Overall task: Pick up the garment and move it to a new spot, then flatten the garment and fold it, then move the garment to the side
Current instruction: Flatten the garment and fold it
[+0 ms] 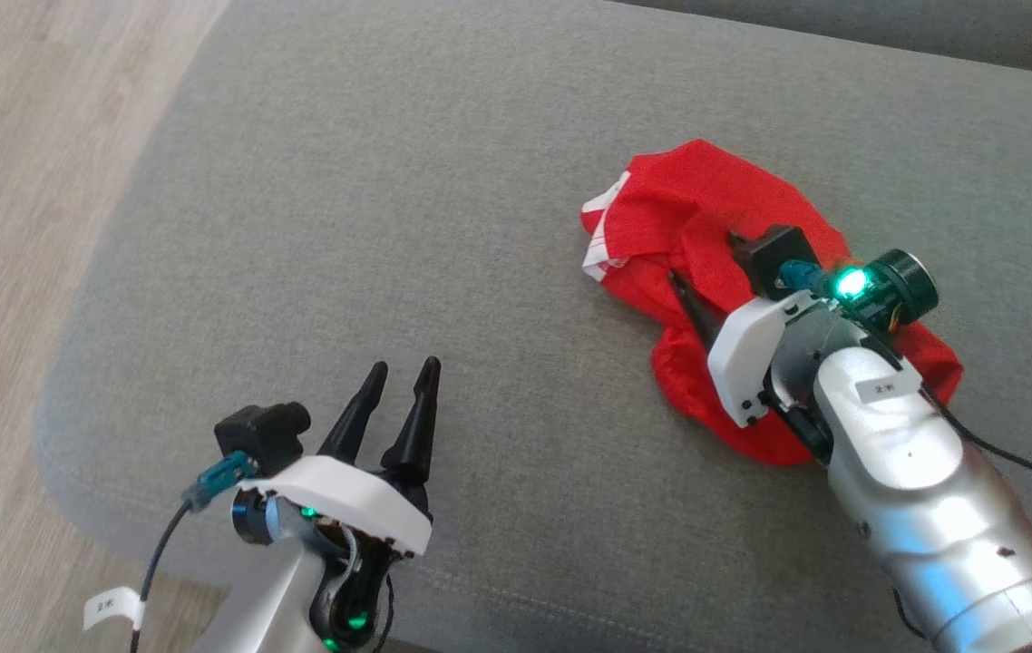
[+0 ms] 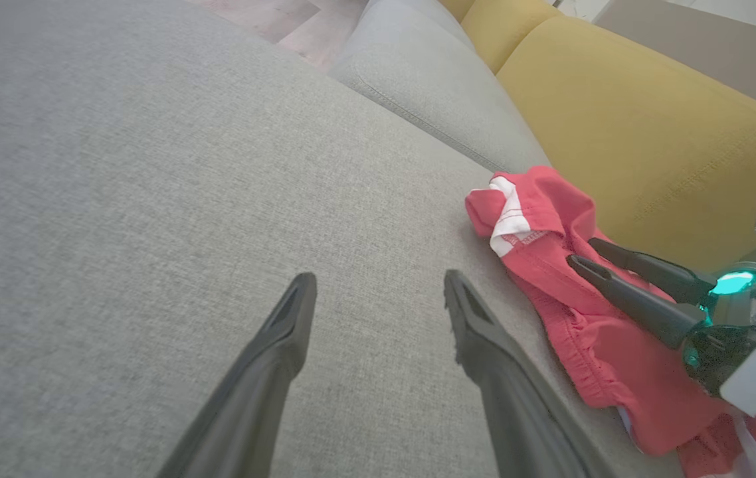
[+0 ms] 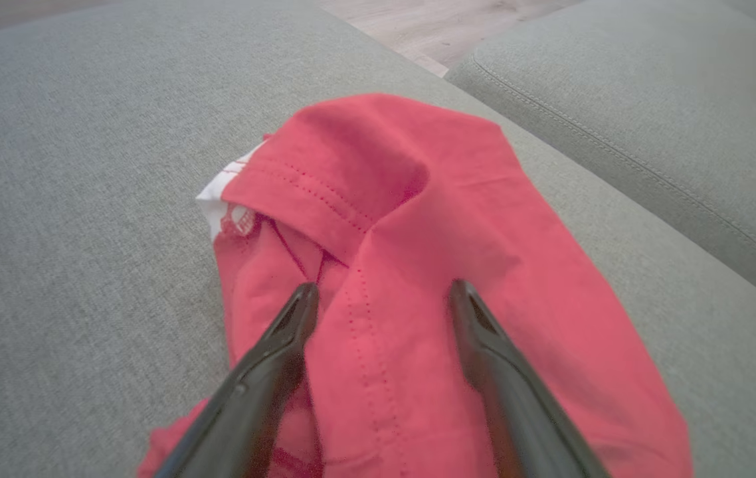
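Note:
The garment (image 1: 706,204) is a crumpled red piece with a white trim, lying in a heap on the grey seat cushion (image 1: 407,181) at the right. My right gripper (image 1: 712,268) hangs open low over the heap's middle, its dark fingers straddling a stitched red fold (image 3: 384,332); nothing is pinched. The left wrist view shows the garment (image 2: 544,265) with the right gripper (image 2: 585,252) on top of it. My left gripper (image 1: 404,365) stands open near the cushion's front edge, well left of the garment, with bare grey fabric between its fingers (image 2: 285,332).
Wooden floor (image 1: 17,181) lies beyond the cushion's rounded left edge. A second grey cushion (image 3: 650,119) adjoins behind a seam. A yellow back cushion (image 2: 650,133) rises just behind the garment. Wide grey surface spreads between the two grippers.

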Controlling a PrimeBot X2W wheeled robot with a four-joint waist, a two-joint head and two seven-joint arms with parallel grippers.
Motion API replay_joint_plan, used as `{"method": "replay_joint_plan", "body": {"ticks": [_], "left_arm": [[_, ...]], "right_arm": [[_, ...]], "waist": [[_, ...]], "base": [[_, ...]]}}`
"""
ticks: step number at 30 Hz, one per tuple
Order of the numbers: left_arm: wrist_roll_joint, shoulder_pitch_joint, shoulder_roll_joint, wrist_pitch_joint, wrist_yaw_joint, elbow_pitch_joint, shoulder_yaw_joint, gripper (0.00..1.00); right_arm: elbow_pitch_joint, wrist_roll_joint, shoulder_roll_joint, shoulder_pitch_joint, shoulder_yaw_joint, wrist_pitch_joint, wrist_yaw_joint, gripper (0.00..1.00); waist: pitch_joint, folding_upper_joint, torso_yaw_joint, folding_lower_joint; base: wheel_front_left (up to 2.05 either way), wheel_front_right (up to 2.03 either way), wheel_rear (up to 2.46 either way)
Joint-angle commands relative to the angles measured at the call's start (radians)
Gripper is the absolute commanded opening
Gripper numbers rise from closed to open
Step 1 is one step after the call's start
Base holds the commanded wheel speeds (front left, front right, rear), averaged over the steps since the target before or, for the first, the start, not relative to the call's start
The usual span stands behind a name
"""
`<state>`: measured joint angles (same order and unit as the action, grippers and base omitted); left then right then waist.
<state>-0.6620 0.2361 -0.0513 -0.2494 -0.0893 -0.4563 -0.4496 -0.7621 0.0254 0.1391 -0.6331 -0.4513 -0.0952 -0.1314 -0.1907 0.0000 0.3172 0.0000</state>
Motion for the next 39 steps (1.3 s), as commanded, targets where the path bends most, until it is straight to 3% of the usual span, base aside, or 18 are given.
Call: {"method": "replay_joint_plan", "body": {"ticks": [1, 2, 3, 12, 18, 25, 31, 32, 33, 34, 39], "left_arm": [[0.001, 0.052, -0.001, -0.012, -0.005, 0.025, 0.027, 1.00], [0.001, 0.053, -0.001, -0.012, -0.006, 0.025, 0.028, 1.00], [0.001, 0.053, 0.000, -0.012, -0.006, 0.024, 0.030, 1.00], [-0.019, 0.039, 0.001, -0.012, -0.006, 0.028, 0.023, 1.00], [-0.030, 0.051, 0.001, -0.012, 0.001, 0.037, 0.010, 1.00], [-0.034, 0.054, 0.001, -0.012, 0.002, 0.047, 0.005, 1.00], [-0.035, 0.060, 0.001, -0.012, -0.002, 0.048, 0.000, 1.00], [-0.035, 0.063, 0.001, -0.012, -0.003, 0.049, -0.001, 1.00], [-0.036, 0.066, 0.001, -0.012, -0.003, 0.049, -0.002, 1.00], [-0.037, 0.068, 0.001, -0.012, -0.004, 0.050, -0.003, 1.00], [-0.038, 0.074, 0.001, -0.012, -0.002, 0.054, -0.005, 1.00]], "right_arm": [[0.010, -0.010, -0.015, -0.045, -0.013, 0.016, 0.001, 1.00], [-0.007, -0.015, -0.016, -0.056, -0.016, 0.019, 0.001, 0.64], [-0.018, -0.018, -0.018, -0.069, -0.012, 0.028, 0.001, 0.00], [-0.017, 0.059, -0.049, -0.204, 0.012, 0.100, 0.001, 0.00], [-0.025, 0.107, -0.013, -0.315, 0.070, 0.097, 0.001, 0.00], [-0.117, 0.133, 0.059, -0.417, 0.297, 0.094, 0.001, 0.00], [-0.232, 0.024, 0.115, -0.487, 0.518, 0.130, 0.001, 0.00], [-0.246, 0.003, 0.117, -0.497, 0.555, 0.141, 0.001, 0.06], [-0.259, -0.026, 0.119, -0.506, 0.581, 0.154, 0.001, 0.82], [-0.271, -0.051, 0.117, -0.513, 0.605, 0.163, 0.001, 1.00], [-0.317, -0.162, 0.092, -0.526, 0.692, 0.190, 0.001, 1.00]], "waist": [[-0.006, 0.0000, 0.014, 0.0000], [-0.008, 0.0000, 0.018, 0.0000], [-0.010, 0.0000, 0.022, 0.0000], [-0.010, 0.0000, 0.025, 0.0000], [-0.012, 0.0000, 0.018, 0.0000], [-0.028, 0.0000, 0.020, 0.0000], [-0.053, 0.0000, 0.022, 0.0000], [-0.057, 0.0000, 0.022, 0.0000], [-0.061, 0.0000, 0.022, 0.0000], [-0.064, 0.0000, 0.022, 0.0000], [-0.065, 0.0000, 0.006, 0.0000]], "base": [[0.00, 0.00, 0.00], [0.00, 0.00, 0.00], [0.00, 0.00, 0.00], [0.00, 0.00, 0.00], [0.00, 0.00, 0.00], [0.00, 0.00, 0.00], [0.00, 0.00, 0.00], [0.00, 0.00, 0.00], [0.00, 0.00, 0.00], [0.00, 0.00, 0.00], [0.00, 0.00, 0.00]]}}
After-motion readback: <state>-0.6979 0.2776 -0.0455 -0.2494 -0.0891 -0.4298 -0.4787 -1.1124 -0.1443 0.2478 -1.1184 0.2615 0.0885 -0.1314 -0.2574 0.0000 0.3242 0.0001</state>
